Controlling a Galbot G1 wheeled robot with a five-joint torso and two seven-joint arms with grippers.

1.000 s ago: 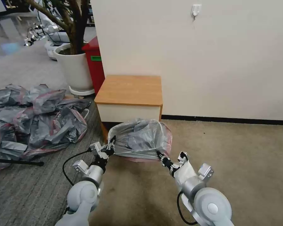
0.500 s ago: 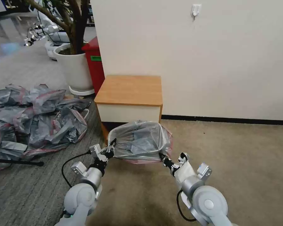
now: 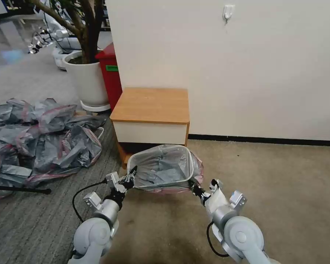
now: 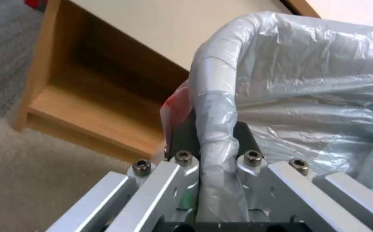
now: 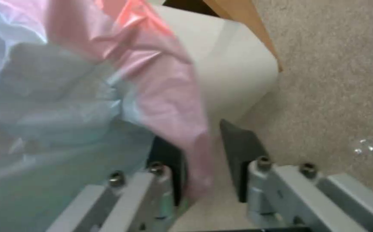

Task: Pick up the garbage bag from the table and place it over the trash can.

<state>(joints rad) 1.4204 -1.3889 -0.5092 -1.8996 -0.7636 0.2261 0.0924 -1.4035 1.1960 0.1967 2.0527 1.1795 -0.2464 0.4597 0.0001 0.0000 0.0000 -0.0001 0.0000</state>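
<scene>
No text, brand, number or sign can be read in any view; the green patch on the red bin (image 3: 110,73) beside the plant pot is too small to make out any lettering

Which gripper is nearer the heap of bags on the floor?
Left. The left gripper is at the garbage bag's edge toward the heap of bags; the right gripper is at the right edge.
</scene>
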